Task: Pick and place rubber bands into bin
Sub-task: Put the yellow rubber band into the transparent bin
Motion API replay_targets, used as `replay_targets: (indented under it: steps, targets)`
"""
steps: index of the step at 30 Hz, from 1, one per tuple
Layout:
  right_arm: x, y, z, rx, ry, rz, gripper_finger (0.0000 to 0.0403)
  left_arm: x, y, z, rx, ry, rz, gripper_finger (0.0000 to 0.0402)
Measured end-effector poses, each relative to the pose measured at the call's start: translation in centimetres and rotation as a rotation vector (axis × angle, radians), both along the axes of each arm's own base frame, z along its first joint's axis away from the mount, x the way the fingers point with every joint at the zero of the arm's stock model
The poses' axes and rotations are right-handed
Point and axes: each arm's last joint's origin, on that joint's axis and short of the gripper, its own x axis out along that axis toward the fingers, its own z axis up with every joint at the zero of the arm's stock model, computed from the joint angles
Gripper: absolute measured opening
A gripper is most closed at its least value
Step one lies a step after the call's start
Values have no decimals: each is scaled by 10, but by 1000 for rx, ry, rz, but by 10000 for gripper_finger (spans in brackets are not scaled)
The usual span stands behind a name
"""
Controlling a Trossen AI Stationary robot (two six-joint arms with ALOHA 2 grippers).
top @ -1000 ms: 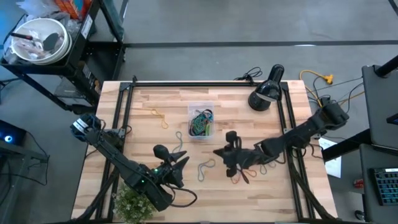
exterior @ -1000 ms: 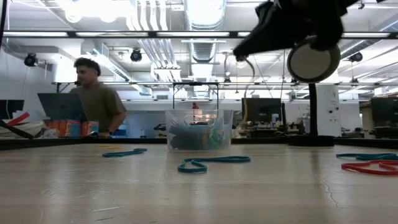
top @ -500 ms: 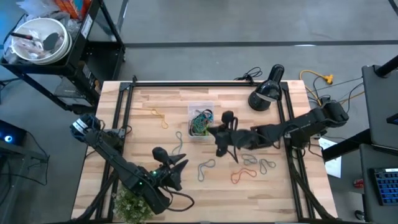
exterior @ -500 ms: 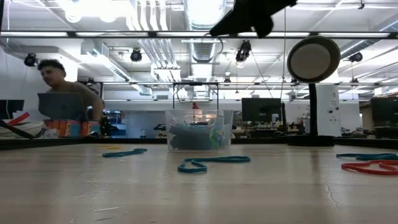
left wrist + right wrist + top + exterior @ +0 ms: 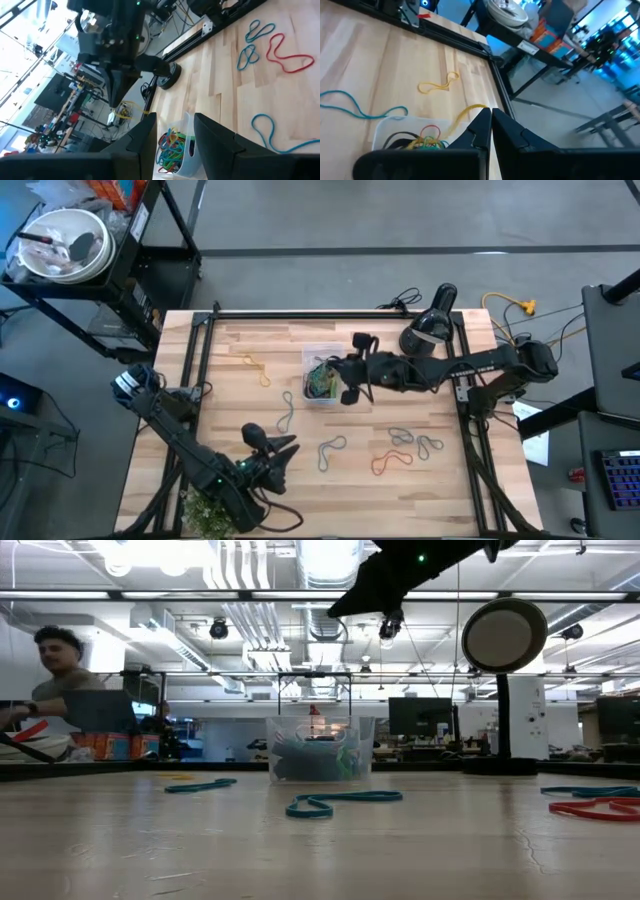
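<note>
The clear bin (image 5: 322, 375) stands at the table's far middle with several coloured rubber bands in it, and also shows in the low view (image 5: 320, 748). My right gripper (image 5: 341, 378) hangs high beside the bin's right wall, shut on a yellow rubber band (image 5: 465, 112). My left gripper (image 5: 285, 448) hovers open over the table's near left with nothing between its fingers (image 5: 175, 132). Loose bands lie flat on the wood: a yellow one (image 5: 255, 366), blue-grey ones (image 5: 287, 412) (image 5: 332, 448), a red one (image 5: 390, 463) and teal ones (image 5: 415, 442). My right gripper pinches one end of the yellow band (image 5: 479, 107) between its two fingertips. The fingers come from the table's right, slanting a little downward. The band curves away slack below them, lifted clear of the table, its lower end toward the bin's rim (image 5: 395, 122).
A black desk lamp (image 5: 427, 330) stands at the far right corner, cables behind it. A green plant (image 5: 210, 510) sits at the near left edge. Black frame rails (image 5: 330, 314) border the table. A white bowl (image 5: 62, 242) rests on a cart beyond the far left corner.
My right gripper, still shut, has risen from above the red band on the table's near right and swung toward the far edge and left, ending beside the bin. The bands on the table have not moved.
</note>
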Motion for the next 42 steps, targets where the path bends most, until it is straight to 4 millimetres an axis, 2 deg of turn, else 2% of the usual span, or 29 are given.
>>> replay_targets:
  steps: [5,16,22,31,42]
  targets:
    - [3,-12,-7,43,3,0,8,-3,-2,1,3,1,-11,115]
    - [32,-29,-58,97,92,3,8,-4,-4,0,0,0,-18,115]
    - [38,-37,-77,145,139,-12,8,-7,-7,0,-1,0,-29,115]
    - [34,-55,-86,334,168,7,16,-7,-7,0,-1,0,-30,115]
    - [35,-58,-78,382,150,55,102,-7,-7,-1,-1,0,-29,115]
